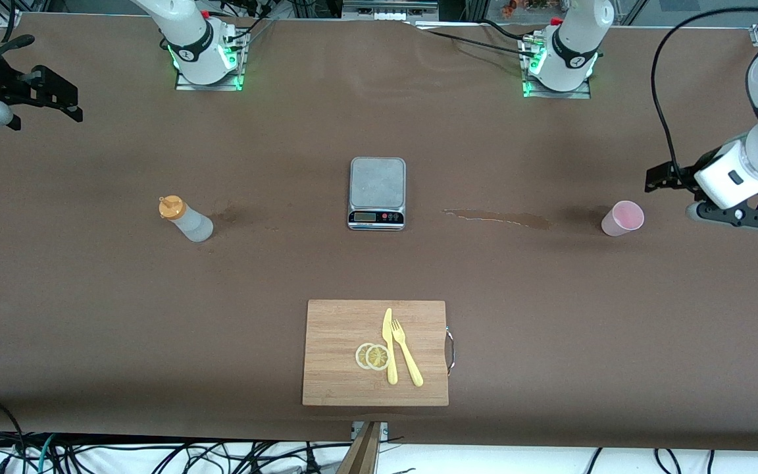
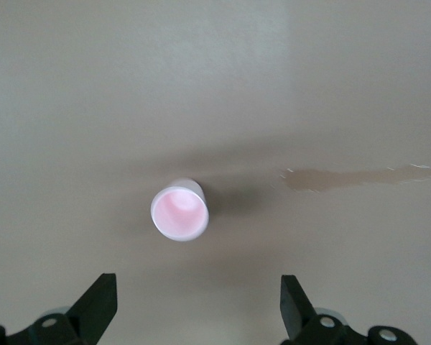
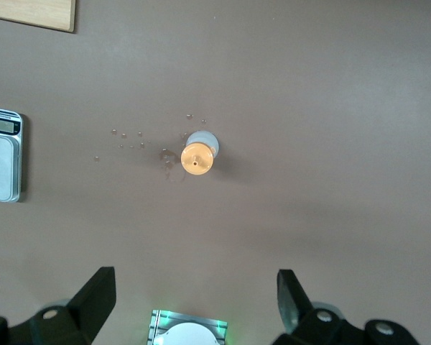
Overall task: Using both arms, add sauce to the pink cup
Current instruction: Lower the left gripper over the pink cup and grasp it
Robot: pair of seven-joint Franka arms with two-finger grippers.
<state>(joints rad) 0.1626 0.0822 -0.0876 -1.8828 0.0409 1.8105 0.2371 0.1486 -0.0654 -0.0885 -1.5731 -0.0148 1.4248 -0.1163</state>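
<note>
Pink, tapered smooth plastic cup (image 1: 622, 218) stands upright on the brown tabletop (image 1: 287, 263) near the left gripper (image 1: 714, 197); in the left wrist view its open mouth sits ahead of spread, empty jaws. Likewise, the right wrist view shows spread jaws above the translucent, orange-capped squeeze bottle (image 3: 199, 154), likely staged for pickup.

Table (image 1: 89, 316): sauce (image 1: 185, 219), scale (image 1: 377, 192), pink cup (image 1: 622, 218), board (image 1: 376, 352).

Front camera high, facing robots, whole table (image 1: 89, 316). Wrist cameras look straight down; right shares scale (image 3: 0, 154).
</note>
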